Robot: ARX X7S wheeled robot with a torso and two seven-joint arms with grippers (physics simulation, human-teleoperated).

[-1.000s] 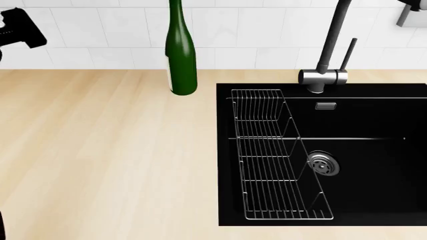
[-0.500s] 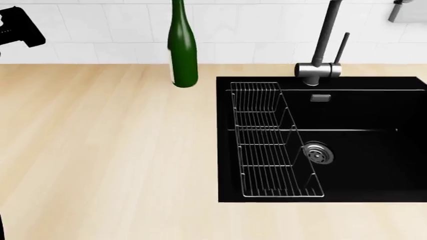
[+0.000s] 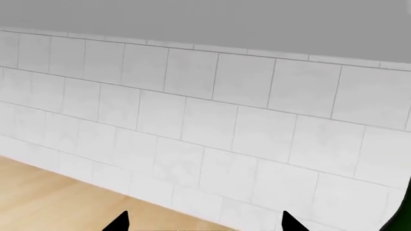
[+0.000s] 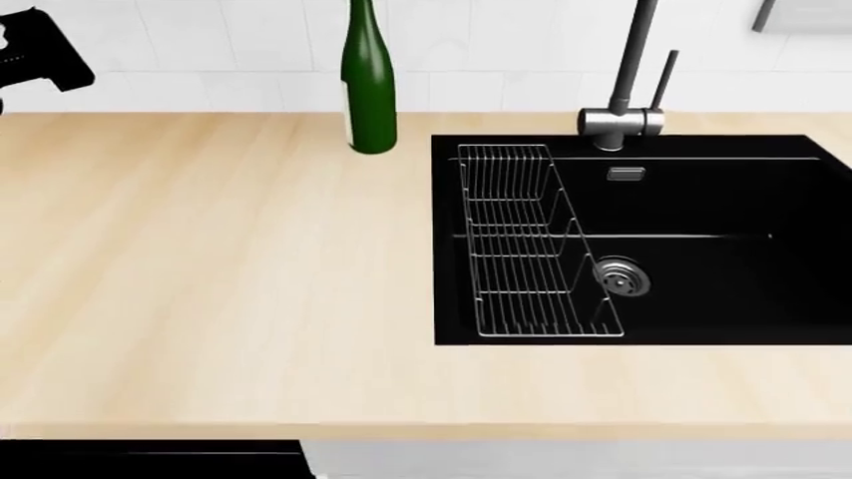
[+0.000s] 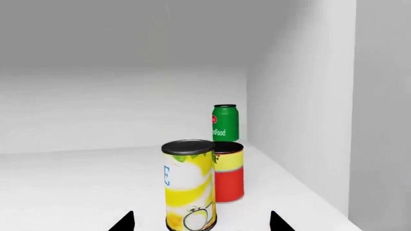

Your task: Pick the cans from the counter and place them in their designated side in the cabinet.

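Both cans show only in the right wrist view, standing upright on a white cabinet shelf (image 5: 77, 187). The yellow and white can (image 5: 189, 185) is nearest. The red and yellow can (image 5: 228, 172) stands just behind it and may be touching it. My right gripper (image 5: 200, 223) is open, its fingertips (image 5: 123, 222) wide on either side of the yellow and white can's base, not touching it. My left gripper (image 3: 204, 224) is open and empty, facing the tiled wall above the counter (image 3: 38, 185). No cans show on the counter (image 4: 213, 269) in the head view.
A tall green bottle (image 4: 369, 80) stands at the back of the counter. The black sink (image 4: 719, 289) holds a wire rack (image 4: 533, 249) below a faucet (image 4: 626, 90). A green can (image 5: 225, 122) stands deeper on the shelf near the cabinet's side wall (image 5: 301, 106). Part of my left arm (image 4: 34, 50) shows at top left.
The head view has shifted so that the counter, bottle and sink sit higher in the picture and smaller. The counter's front edge now shows at the bottom.
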